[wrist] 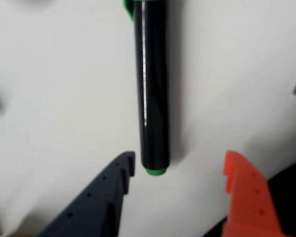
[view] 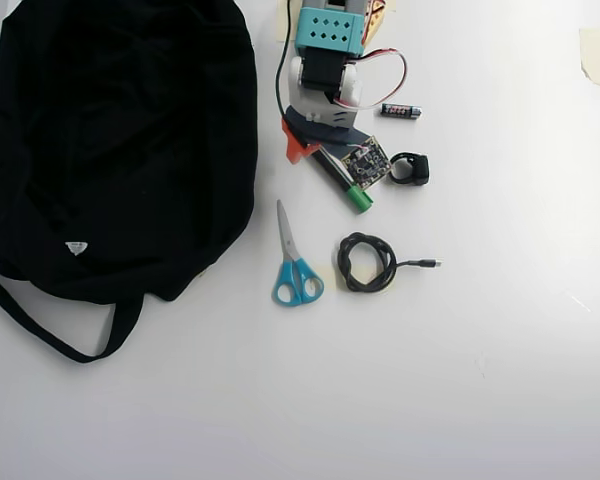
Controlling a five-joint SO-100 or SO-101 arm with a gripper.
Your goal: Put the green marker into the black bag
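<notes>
2 fingers, 1 dark [wrist: 101, 197] and 1 orange [wrist: 246, 197], part open either side of the green marker [wrist: 153, 98], not touching it. Marker lies on the white bench [view: 500, 350], right of the black bag [view: 120, 150] in the overhead view.

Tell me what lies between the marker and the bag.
In the overhead view, bare table and the gripper's orange finger separate the marker from the bag; the scissors lie lower, off that line.
</notes>
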